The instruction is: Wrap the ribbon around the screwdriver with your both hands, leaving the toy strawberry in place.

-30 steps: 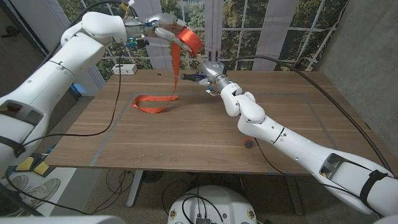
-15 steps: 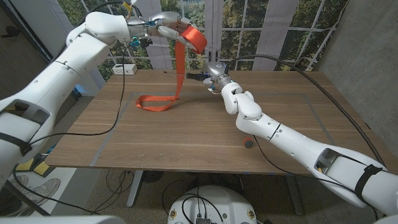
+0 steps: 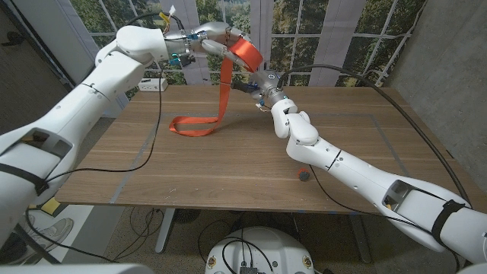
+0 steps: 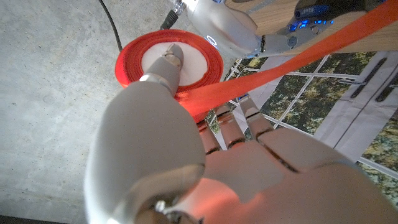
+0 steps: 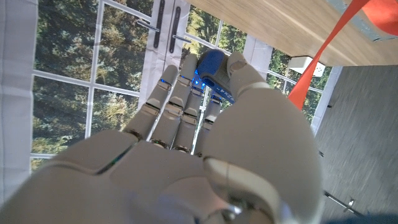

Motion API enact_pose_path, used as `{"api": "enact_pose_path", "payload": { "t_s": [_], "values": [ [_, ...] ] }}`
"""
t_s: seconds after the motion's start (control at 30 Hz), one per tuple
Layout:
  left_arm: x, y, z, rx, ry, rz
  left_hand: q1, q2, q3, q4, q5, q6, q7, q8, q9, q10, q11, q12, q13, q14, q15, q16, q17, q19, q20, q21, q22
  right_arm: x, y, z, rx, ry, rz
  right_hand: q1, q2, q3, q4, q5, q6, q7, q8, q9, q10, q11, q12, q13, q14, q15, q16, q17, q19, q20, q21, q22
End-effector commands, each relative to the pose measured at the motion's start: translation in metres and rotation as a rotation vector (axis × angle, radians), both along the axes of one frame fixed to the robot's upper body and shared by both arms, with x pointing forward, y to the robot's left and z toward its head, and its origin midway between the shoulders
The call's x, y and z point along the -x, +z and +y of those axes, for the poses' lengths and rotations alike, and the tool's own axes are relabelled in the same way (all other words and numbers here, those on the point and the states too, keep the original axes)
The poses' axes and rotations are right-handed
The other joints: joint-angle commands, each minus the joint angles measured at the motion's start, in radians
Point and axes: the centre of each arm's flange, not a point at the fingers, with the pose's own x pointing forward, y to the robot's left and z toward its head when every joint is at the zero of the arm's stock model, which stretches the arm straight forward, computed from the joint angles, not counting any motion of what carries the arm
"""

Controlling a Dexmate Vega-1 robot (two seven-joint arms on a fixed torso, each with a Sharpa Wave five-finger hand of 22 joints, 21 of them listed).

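both hands raised: left hand (image 3: 211, 39) grips ribbon spool (image 3: 245, 55), feeding strip. right hand (image 3: 264, 85) clasps screwdriver (image 5: 211, 67) as wrapping core.

Light: I see soft daylight from the far windows (image 3: 304, 30) | Shadows: faint on the table (image 3: 228, 167) | Focus: wrist views blurred up close, red glow on my left hand (image 4: 249, 174)

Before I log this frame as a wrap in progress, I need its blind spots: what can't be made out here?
- Screwdriver: in the right wrist view the right hand covers most of it; in the head view it is too small to show any ribbon turns.
- Toy strawberry: a tiny dark spot in the head view.
- Ribbon spool: in the left wrist view the left hand hides its near side.
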Motion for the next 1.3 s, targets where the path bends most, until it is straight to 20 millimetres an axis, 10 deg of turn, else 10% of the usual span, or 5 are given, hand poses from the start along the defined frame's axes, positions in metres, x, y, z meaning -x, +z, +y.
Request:
{"api": "enact_pose_path", "payload": {
  "t_s": [0.03, 1.3],
  "values": [
    [0.007, -0.022, -0.02, 0.011, -0.104, 0.022, -0.026, 0.049, 0.045, 0.036, 0.008, 0.119, 0.112, 0.067, 0.046, 0.168, 0.034, 0.212, 0.191, 0.014, -0.13, 0.002, 0.004, 0.007, -0.002, 0.006, 0.003, 0.002, 0.006, -0.004, -0.072, -0.049, -0.036, 0.024, 0.032, 0.015, 0.007, 0.003, 0.239, 0.003, 0.013, 0.004, 0.142, -0.041, 0.034, 0.069, 0.021, -0.084, -0.007, 0.001, 0.003, 0.008, 0.008, 0.003],
    [0.009, -0.12, 0.038, 0.279, -0.071, 0.118, -0.028, 0.046, 0.047, 0.036, 0.011, 0.119, 0.112, 0.072, 0.042, 0.172, 0.035, 0.212, 0.189, 0.013, -0.127, -0.002, 0.014, -0.001, 0.0, 0.012, 0.004, 0.02, 0.009, -0.08, -0.474, -0.086, -0.16, 0.021, 0.026, 0.022, 0.005, -0.003, 0.249, 0.01, 0.018, 0.008, 0.161, -0.044, 0.04, 0.069, 0.04, -0.08, -0.008, 0.01, 0.012, 0.017, 0.016, 0.004]
  ]
}}
